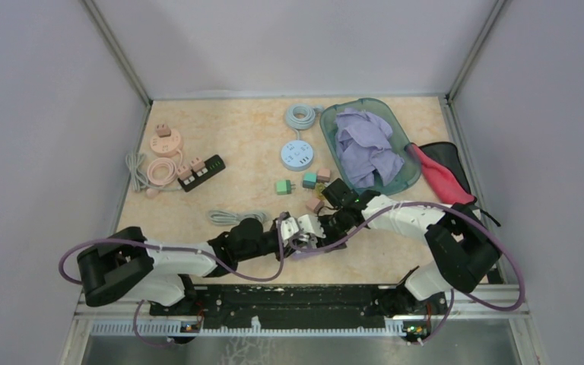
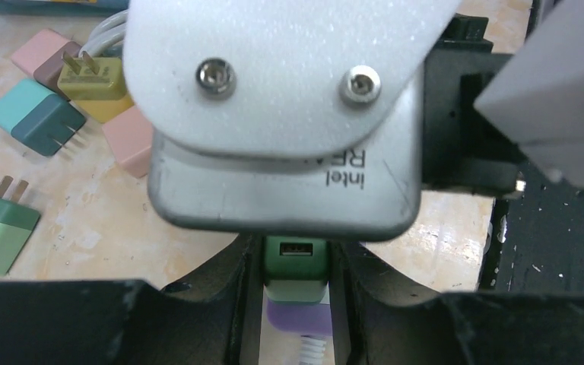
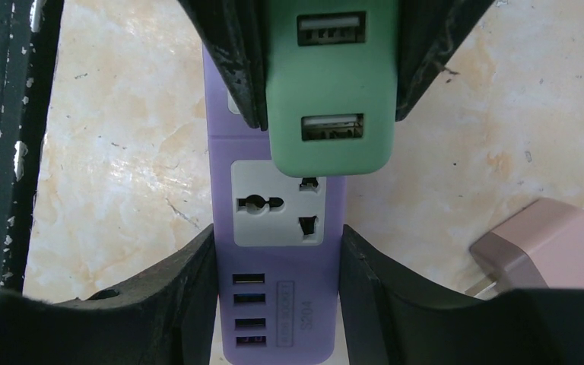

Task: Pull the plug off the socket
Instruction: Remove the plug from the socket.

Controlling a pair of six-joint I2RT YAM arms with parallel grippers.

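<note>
black fingers [image 3: 160, 304] of the right gripper [image 3: 277, 255] are pressed against both sides of the purple power strip [image 3: 274, 334], which is laid on the table [image 3: 122, 152]. the green plug [image 3: 331, 84] is clamped by the left gripper [image 2: 295, 266] over the strip's upper end; whether its prongs are seated cannot be told. both arms are stretched low, wrists brought together near the table's front middle.

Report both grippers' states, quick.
Left gripper: closed on the green plug.
Right gripper: closed on the purple power strip.
</note>
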